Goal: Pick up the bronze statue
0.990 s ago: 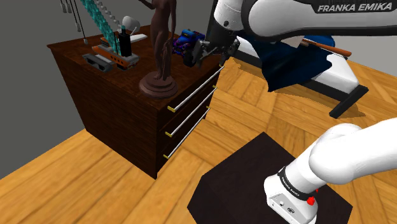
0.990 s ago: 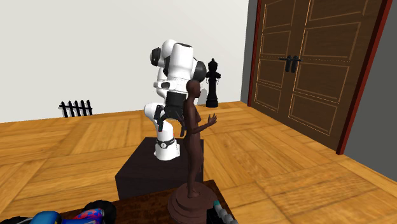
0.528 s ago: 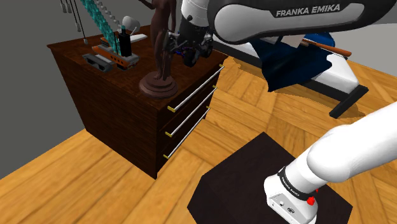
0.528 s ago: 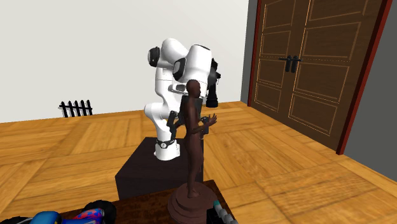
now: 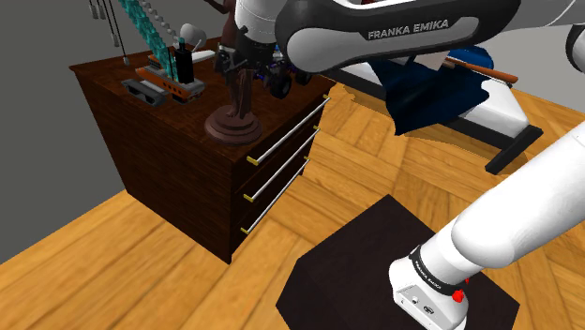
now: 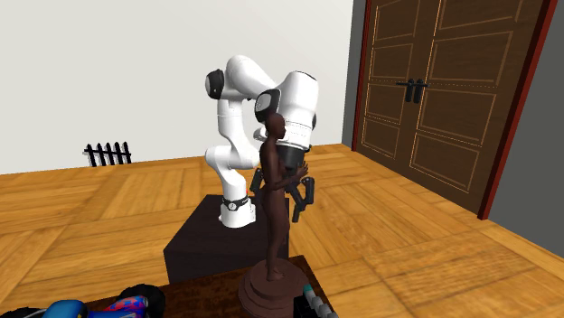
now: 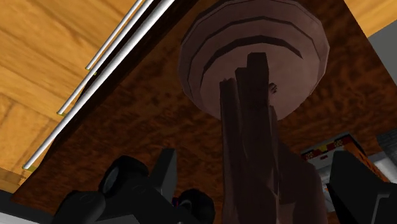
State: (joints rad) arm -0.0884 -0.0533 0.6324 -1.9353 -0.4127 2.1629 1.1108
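Black two-finger hand has swung in from shoulder view's right; now spread astride the tall brown figure statue, upright on dark wooden dresser, upper centre. Closing looks next.

Statue: a slender standing human figure, dark reddish-brown with a dull finish, on a round stepped base of the same tone. Pose is upright, with the base flat on the dresser top, close to the front edge above the drawer handles. In the second exterior view the statue has its head level and one forearm raised with an open hand. The wrist view looks down the legs to the ringed base. The figure stands between the spread fingers of my gripper, at about mid-body. There seems to be a gap on each side, though I cannot confirm this.
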